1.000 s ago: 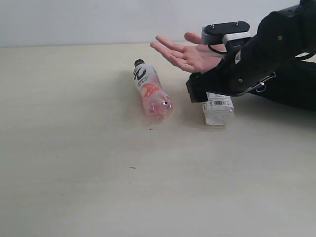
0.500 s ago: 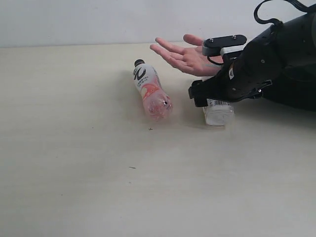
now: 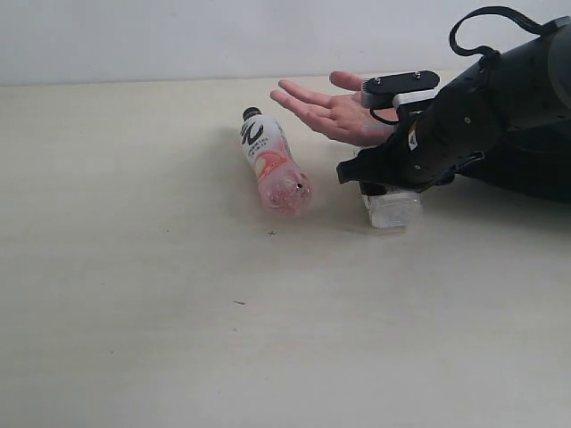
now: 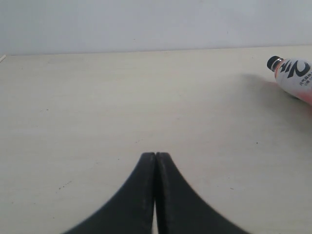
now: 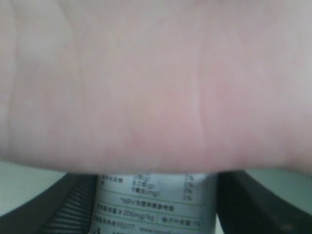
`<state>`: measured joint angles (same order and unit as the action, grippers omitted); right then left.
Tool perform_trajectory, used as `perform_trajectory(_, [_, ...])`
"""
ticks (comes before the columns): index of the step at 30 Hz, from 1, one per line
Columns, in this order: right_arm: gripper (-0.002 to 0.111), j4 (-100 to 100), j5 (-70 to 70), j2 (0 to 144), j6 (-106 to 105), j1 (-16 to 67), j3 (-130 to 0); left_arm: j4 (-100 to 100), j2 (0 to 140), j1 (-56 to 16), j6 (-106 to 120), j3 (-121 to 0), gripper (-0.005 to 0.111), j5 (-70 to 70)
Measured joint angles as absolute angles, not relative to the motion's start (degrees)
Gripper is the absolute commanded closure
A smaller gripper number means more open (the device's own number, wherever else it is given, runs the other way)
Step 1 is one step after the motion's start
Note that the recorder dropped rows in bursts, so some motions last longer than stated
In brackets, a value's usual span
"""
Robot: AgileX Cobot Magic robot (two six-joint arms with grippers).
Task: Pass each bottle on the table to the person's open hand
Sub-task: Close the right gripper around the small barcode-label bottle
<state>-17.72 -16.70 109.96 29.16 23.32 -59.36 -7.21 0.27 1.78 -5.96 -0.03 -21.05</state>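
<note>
A pink-and-white labelled bottle (image 3: 272, 165) with a black cap lies on its side on the table (image 3: 178, 312); its cap end also shows in the left wrist view (image 4: 295, 75). A clear bottle with a small white label (image 3: 393, 207) lies to its right under my right arm. My right gripper (image 3: 370, 183) straddles it, and in the right wrist view the fingers (image 5: 73, 200) press both sides of the label (image 5: 156, 204). The person's open hand (image 3: 335, 111) hovers palm up just behind, filling the right wrist view (image 5: 146, 83). My left gripper (image 4: 155, 155) is shut and empty over bare table.
The pale wall (image 3: 178, 36) rises behind the table's far edge. The person's dark sleeve (image 3: 526, 169) lies along the right side behind my right arm. A few dark specks (image 3: 272, 233) mark the tabletop.
My right arm has dropped lower and leaned in over the white-label bottle, which still rests on the table. The hand has shifted slightly. The pink bottle has not moved.
</note>
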Motion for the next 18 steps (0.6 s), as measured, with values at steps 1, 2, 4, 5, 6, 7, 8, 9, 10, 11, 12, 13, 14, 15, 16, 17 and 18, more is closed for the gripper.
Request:
perform_trajectory(1, [0.089, -17.72, -16.7, 109.96, 29.16, 23.32, -59.36, -7.21, 0.27, 1.78, -5.96, -0.03, 0.104, -21.05])
perform_trajectory(2, [0.096, -17.72, -16.7, 109.96, 29.16, 23.32, -59.36, -7.21, 0.27, 1.78, -5.96, -0.03, 0.104, -21.05])
perform_trajectory(4, [0.108, -17.72, -16.7, 109.96, 29.16, 23.32, -59.36, -7.21, 0.27, 1.78, -5.96, -0.03, 0.104, -21.05])
perform_trajectory(5, [0.108, -17.72, -16.82, 109.96, 29.16, 23.32, -59.36, -7.21, 0.27, 1.78, -5.96, -0.03, 0.104, -21.05])
perform_trajectory(6, [0.108, -17.72, -16.82, 109.96, 29.16, 23.32, -59.36, -7.21, 0.27, 1.78, -5.96, -0.03, 0.104, -21.05])
perform_trajectory(7, [0.108, -17.72, -16.92, 109.96, 29.16, 23.32, -59.36, -7.21, 0.27, 1.78, -5.96, -0.03, 0.104, -21.05])
perform_trajectory(8, [0.108, -17.72, -17.26, 109.96, 29.16, 23.32, -59.44, -7.21, 0.27, 1.78, -5.96, -0.03, 0.104, -21.05])
perform_trajectory(9, [0.108, -17.72, -17.83, 109.96, 29.16, 23.32, -59.58, -7.21, 0.27, 1.78, -5.96, -0.03, 0.104, -21.05])
perform_trajectory(10, [0.108, -17.72, -18.44, 109.58, 29.16, 23.32, -59.58, -7.21, 0.27, 1.78, -5.96, -0.03, 0.104, -21.05])
perform_trajectory(11, [0.108, -17.72, -19.83, 109.21, 29.16, 23.32, -59.58, -7.21, 0.27, 1.78, -5.96, -0.03, 0.104, -21.05])
perform_trajectory(12, [0.108, -17.72, -20.86, 108.58, 29.16, 23.32, -59.58, -7.21, 0.27, 1.78, -5.96, -0.03, 0.104, -21.05])
perform_trajectory(13, [0.108, -17.72, -21.96, 108.06, 28.94, 23.32, -59.58, -7.21, 0.27, 1.78, -5.96, -0.03, 0.104, -21.05])
perform_trajectory(14, [0.108, -17.72, -23.79, 107.12, 28.35, 23.32, -59.58, -7.21, 0.27, 1.78, -5.96, -0.03, 0.104, -21.05])
perform_trajectory(15, [0.108, -17.72, -25.15, 106.39, 27.69, 23.32, -59.58, -7.21, 0.27, 1.78, -5.96, -0.03, 0.104, -21.05])
perform_trajectory(16, [0.108, -17.72, -26.95, 105.6, 26.91, 23.32, -59.58, -7.21, 0.27, 1.78, -5.96, -0.03, 0.104, -21.05])
perform_trajectory(17, [0.108, -17.22, -29.11, 104.37, 25.43, 23.32, -59.58, -7.21, 0.27, 1.78, -5.96, -0.03, 0.104, -21.05])
perform_trajectory(18, [0.108, -16.92, -30.49, 103.49, 24.31, 23.32, -59.58, -7.21, 0.27, 1.78, -5.96, -0.03, 0.104, -21.05])
